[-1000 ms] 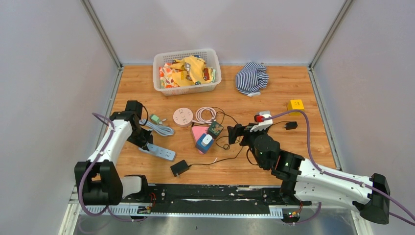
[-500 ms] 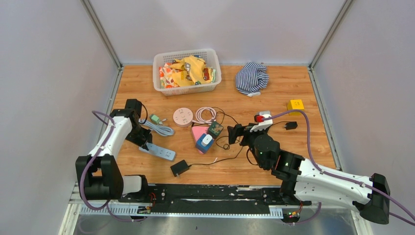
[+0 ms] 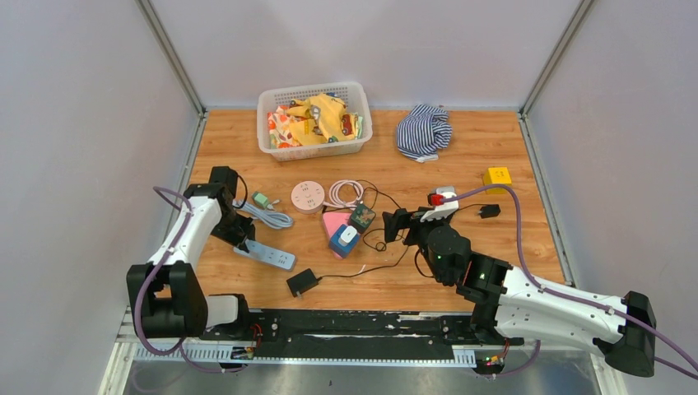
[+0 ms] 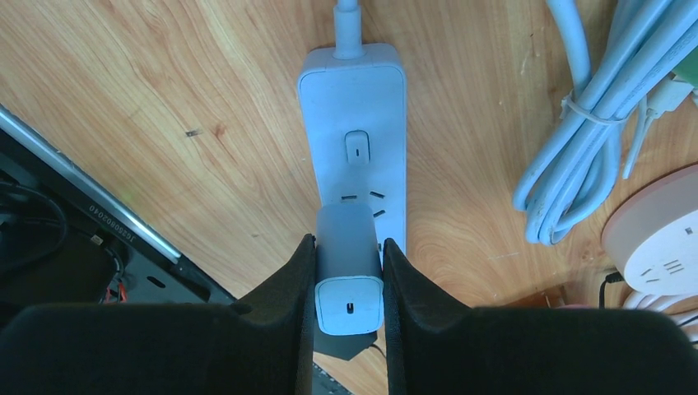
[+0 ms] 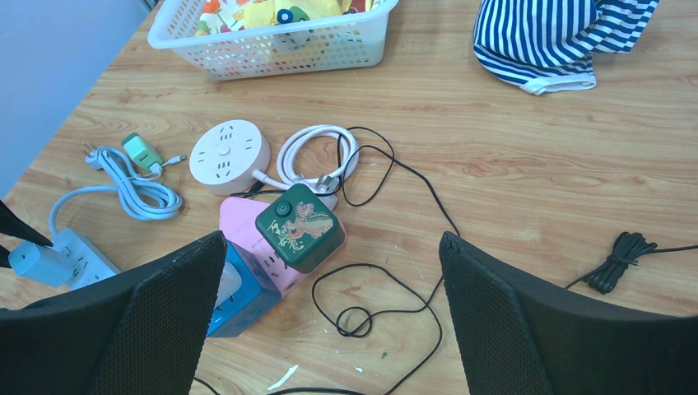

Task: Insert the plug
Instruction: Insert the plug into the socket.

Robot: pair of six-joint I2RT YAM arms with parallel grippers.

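Note:
My left gripper [image 4: 349, 271] is shut on a light grey USB charger plug [image 4: 349, 262], holding it upright over a socket of the light blue power strip [image 4: 354, 115]. In the top view the left gripper [image 3: 241, 239] sits at the strip's left end [image 3: 267, 255]. The plug's prongs are hidden by its body, so I cannot tell how deep it sits. The right wrist view shows the plug [image 5: 33, 263] standing on the strip [image 5: 78, 251] at the far left. My right gripper [image 5: 329, 313] is open and empty above a thin black cable [image 5: 387, 280] near mid-table [image 3: 393, 225].
A blue cube socket [image 3: 343, 239], pink socket [image 3: 332, 220] and green cube [image 3: 360, 216] cluster at centre. Also here: a round white socket [image 3: 307, 197], coiled white cable [image 3: 344, 193], black adapter [image 3: 302, 282], basket of patterned cloths, striped cloth [image 3: 423, 130], yellow block [image 3: 496, 176], coiled grey cord [image 3: 267, 216].
Almost nothing differs. The left arm has shifted very slightly at the power strip; the right arm has not moved.

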